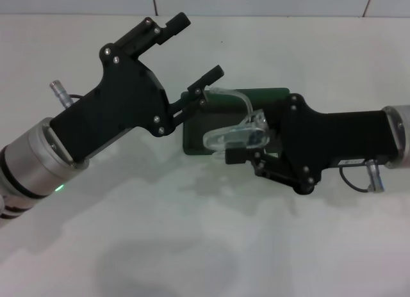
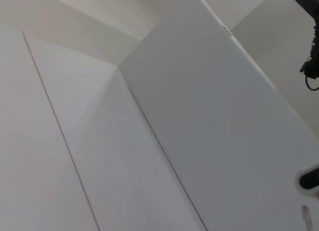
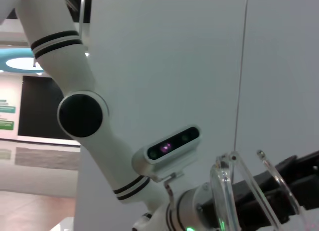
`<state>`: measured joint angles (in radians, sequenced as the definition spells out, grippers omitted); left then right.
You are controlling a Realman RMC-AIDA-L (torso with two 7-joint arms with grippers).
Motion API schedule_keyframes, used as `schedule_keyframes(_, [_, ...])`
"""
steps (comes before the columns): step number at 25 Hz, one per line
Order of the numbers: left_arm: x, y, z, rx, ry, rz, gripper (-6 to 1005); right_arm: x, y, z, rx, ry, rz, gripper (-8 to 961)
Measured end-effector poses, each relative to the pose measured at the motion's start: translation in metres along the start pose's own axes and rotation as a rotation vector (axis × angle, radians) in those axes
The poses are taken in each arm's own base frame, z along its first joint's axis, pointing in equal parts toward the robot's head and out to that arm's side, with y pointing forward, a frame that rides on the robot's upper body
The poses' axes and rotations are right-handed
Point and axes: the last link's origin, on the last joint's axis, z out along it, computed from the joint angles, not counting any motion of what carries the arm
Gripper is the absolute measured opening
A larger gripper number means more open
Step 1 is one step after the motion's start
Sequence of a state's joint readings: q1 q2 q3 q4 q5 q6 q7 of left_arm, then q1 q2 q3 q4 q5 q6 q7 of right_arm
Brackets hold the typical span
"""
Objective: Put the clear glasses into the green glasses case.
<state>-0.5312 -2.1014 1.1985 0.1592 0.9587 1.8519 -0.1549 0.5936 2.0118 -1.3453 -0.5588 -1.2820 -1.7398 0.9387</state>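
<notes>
The right tool (image 1: 246, 143), clamped on the clear glasses (image 1: 234, 134), holds them above the green glasses case (image 1: 198, 127), not yet inside; the left tool (image 1: 195, 47) gapes alongside.

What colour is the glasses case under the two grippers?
Dark green; the green glasses case shows best in the head view, lying on the white table.

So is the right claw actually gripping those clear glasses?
Yes. In the head view the right gripper has its jaws closed on the clear glasses, holding them above the green glasses case.
</notes>
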Motion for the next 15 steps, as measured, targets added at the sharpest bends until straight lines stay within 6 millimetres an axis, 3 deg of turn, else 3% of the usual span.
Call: schedule_keyframes(15, [0.0,0.004,0.002,-0.036,0.004,0.018,631,0.001,-0.017,0.012,-0.033,0.104,0.165,127])
